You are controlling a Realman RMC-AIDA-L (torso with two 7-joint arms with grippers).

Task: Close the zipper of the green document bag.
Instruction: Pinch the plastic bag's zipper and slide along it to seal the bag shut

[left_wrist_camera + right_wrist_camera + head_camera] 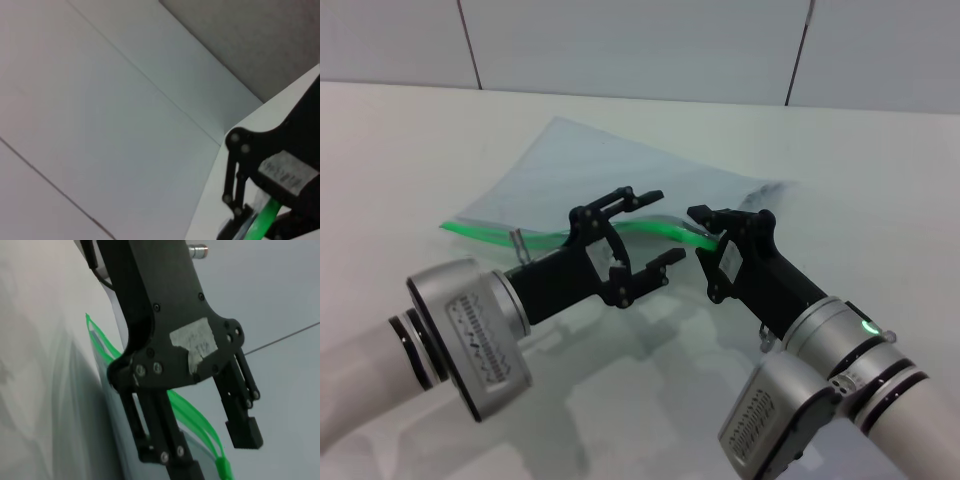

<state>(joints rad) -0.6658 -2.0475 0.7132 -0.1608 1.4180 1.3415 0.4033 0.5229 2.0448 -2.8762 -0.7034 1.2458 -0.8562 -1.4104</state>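
green document bag (620,175) held up off worktop (410,150) by zipper edge | zipper (490,235) bowed up, pinched by right gripper (705,240) | left gripper (645,235) fingers spread wide, nothing held | risk: strip buckled, slider jammed

Green document bag (610,170): thin translucent plastic, glossy. Zipper (480,232): bright green smooth plastic. Both tools matt black; arm housings brushed silver metal. Bench (400,150): smooth matt white.
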